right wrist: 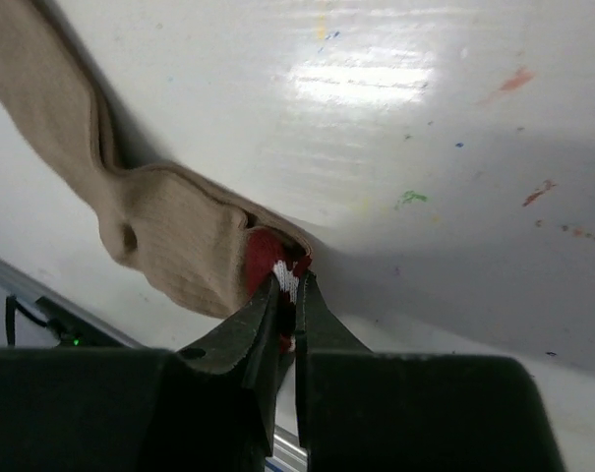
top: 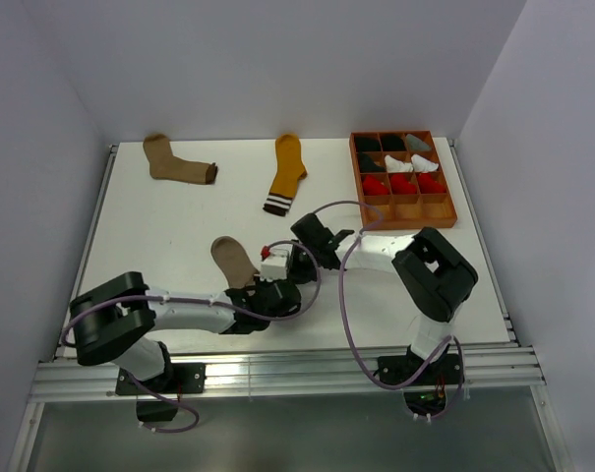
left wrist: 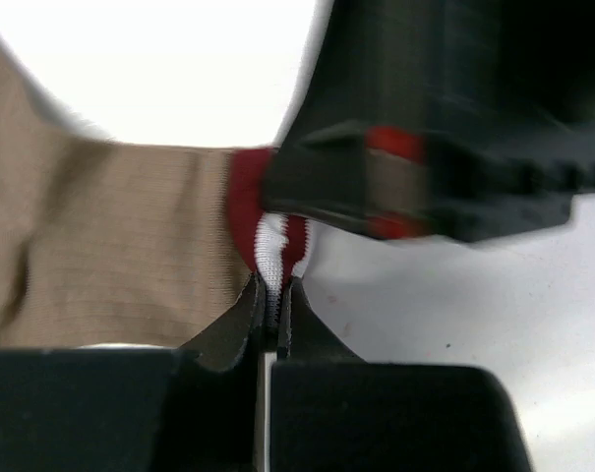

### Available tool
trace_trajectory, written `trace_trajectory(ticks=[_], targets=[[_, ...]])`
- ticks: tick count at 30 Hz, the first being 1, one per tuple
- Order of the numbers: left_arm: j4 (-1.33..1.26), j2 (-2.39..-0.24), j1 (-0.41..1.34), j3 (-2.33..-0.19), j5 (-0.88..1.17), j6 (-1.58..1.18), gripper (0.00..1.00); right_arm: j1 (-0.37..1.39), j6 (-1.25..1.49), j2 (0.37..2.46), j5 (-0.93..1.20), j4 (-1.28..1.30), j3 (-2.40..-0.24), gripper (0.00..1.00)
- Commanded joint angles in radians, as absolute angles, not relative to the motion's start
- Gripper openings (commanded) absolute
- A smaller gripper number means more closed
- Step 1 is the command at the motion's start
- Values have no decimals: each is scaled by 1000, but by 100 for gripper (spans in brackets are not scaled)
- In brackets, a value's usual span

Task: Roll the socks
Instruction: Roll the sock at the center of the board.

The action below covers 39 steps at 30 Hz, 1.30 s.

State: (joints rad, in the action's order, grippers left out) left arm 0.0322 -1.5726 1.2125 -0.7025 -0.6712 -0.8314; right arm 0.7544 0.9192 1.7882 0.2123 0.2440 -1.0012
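The light brown sock (top: 230,258) lies near the table's front with its red-white striped cuff to the right. Both grippers hold that cuff. My left gripper (left wrist: 275,287) is shut on the cuff's white stripe, the sock body (left wrist: 110,246) stretching away to the left. My right gripper (right wrist: 289,285) is shut on the same cuff from the other side, with the sock (right wrist: 169,236) lifted and creased. From above, the left gripper (top: 269,280) and right gripper (top: 289,258) meet at the cuff. The tan sock (top: 174,162) and the mustard sock (top: 287,172) lie flat at the back.
An orange compartment tray (top: 407,223) at the back right holds black, grey, white and red rolled bundles; its front row is bare. The right arm's black body (left wrist: 445,167) hangs close above the left jaws. The table's front rail (top: 277,369) runs in front of the grippers.
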Motion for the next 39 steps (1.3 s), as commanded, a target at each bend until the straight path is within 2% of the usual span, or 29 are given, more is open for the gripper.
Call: trace_trajectory(ticks=[1,4,6,8,13,20,24,33,39], targets=[[-36,-1447,1149,-632,-530,-914,0,758,959,1729,245,71,-918,10],[-144,-1360,1068,-537,-381,-958,0,750,988,1665,242,-75,-841,25],[-233,-1324,1022,-461,-274,-985,0,746,1005,1623,233,-153,-809,31],[-271,-1286,964,-422,-230,-1028,0,739,1015,1602,221,-231,-752,33],[-349,-1264,901,-350,-114,-1113,0,738,1034,1569,235,-377,-641,51],[-550,-1330,827,-233,27,-1273,0,738,1069,1631,285,-541,-581,52],[-633,-1336,793,-161,35,-1376,0,738,1085,1666,307,-585,-554,49],[-586,-1247,779,-113,-25,-1457,0,738,1066,1707,350,-621,-541,49],[-600,-1290,770,-121,-9,-1463,0,739,1091,1753,394,-683,-540,48]])
